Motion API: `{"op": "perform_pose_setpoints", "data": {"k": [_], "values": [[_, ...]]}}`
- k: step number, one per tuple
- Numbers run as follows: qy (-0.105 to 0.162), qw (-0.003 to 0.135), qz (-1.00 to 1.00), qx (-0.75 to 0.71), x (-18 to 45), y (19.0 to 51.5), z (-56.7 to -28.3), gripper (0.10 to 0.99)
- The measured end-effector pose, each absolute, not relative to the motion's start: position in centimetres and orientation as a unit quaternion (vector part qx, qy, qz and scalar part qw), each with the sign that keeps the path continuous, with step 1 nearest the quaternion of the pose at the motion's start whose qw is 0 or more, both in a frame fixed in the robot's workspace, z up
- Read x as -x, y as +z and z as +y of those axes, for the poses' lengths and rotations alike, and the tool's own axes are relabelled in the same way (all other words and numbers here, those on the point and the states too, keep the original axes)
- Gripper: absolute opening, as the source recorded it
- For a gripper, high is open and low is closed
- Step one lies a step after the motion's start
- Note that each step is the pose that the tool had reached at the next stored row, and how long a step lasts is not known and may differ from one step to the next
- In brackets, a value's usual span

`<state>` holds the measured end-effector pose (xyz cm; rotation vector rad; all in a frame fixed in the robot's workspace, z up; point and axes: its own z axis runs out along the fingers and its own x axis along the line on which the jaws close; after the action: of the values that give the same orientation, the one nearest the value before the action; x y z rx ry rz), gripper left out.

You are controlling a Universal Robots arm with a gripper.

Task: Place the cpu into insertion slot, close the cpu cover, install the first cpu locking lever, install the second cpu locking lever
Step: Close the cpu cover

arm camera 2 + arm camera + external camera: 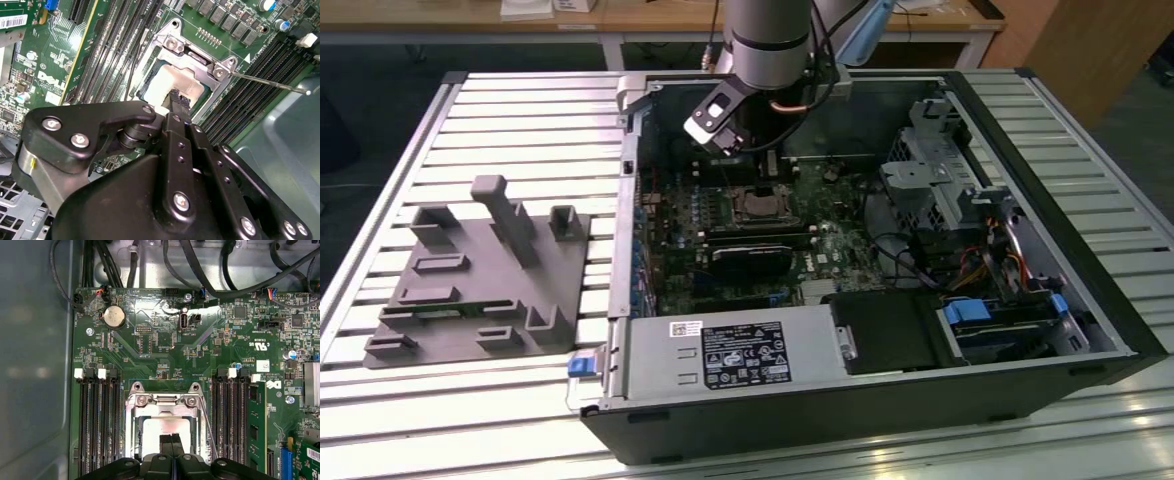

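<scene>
Second wrist view, gripper (178, 96) jaws pressed together, empty, over cpu (164, 82), exterior view, whole case (881, 415)

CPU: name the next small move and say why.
Probably lift the gripper straight up a little. Its shut tips appear to touch the cpu, which lies flat inside the cover window, while one lever juts free.

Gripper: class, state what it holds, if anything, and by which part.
Nothing that shows: in both wrist views the gripper has its fingers shut together with nothing between them, tips over the cpu.
</scene>
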<state>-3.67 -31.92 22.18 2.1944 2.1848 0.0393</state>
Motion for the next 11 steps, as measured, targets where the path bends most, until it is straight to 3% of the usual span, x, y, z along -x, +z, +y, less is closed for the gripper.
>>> {"op": "perform_pose_setpoints", "data": {"k": [11], "values": [[0.013, 0.022, 0.706, -0.708, 3.68, 22.18, -31.92, 0.106]]}}
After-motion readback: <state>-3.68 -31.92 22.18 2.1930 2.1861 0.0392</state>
